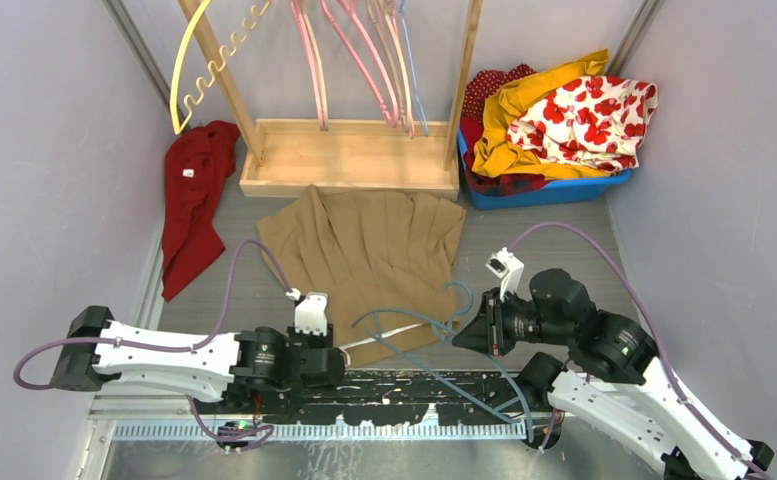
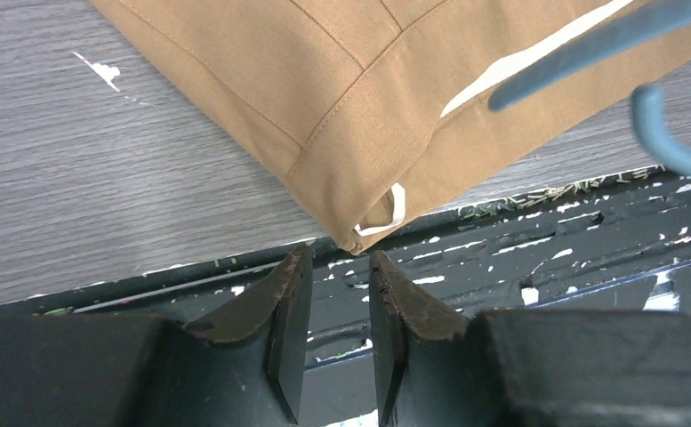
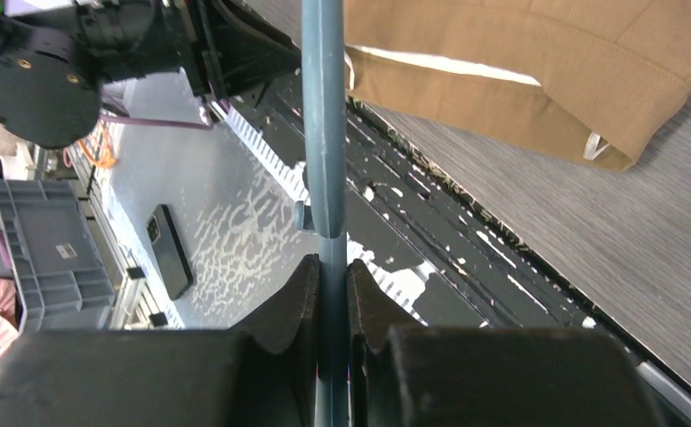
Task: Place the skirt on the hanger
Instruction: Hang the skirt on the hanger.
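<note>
The tan pleated skirt (image 1: 364, 250) lies flat on the grey table, its waistband toward the arms. My right gripper (image 1: 467, 335) is shut on the blue-grey hanger (image 1: 434, 335), whose bar reaches over the skirt's near edge. In the right wrist view the hanger (image 3: 324, 107) runs straight up from between my pinched jaws (image 3: 333, 262), with the skirt (image 3: 546, 80) beyond. My left gripper (image 1: 342, 355) sits at the waistband's near left corner. Seen from its own wrist, the left gripper (image 2: 337, 256) is slightly open and empty, just short of the skirt (image 2: 324, 80) and its white loop (image 2: 397, 206). The hanger (image 2: 590, 44) crosses at the upper right.
A wooden rack (image 1: 349, 155) with pink hangers stands behind the skirt. A red garment (image 1: 194, 190) lies at the left. A blue bin (image 1: 554, 190) of clothes sits at the back right. A black paint-chipped strip (image 1: 404, 395) lines the near edge. A phone (image 3: 168, 249) lies below.
</note>
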You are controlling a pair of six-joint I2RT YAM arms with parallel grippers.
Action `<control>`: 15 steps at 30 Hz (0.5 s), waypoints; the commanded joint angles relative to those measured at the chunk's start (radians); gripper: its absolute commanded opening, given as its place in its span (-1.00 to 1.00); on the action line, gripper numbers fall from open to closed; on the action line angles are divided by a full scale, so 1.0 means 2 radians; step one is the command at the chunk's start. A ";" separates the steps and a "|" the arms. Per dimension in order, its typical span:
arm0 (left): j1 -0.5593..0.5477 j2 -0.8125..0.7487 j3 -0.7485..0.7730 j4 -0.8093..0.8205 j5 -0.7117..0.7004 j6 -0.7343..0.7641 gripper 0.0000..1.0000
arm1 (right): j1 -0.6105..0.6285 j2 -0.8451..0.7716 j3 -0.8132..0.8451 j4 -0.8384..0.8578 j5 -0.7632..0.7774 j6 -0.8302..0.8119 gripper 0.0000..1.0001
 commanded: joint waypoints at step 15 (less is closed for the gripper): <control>0.003 0.001 -0.048 0.084 -0.033 -0.062 -0.26 | 0.001 -0.058 -0.066 0.106 0.042 0.063 -0.97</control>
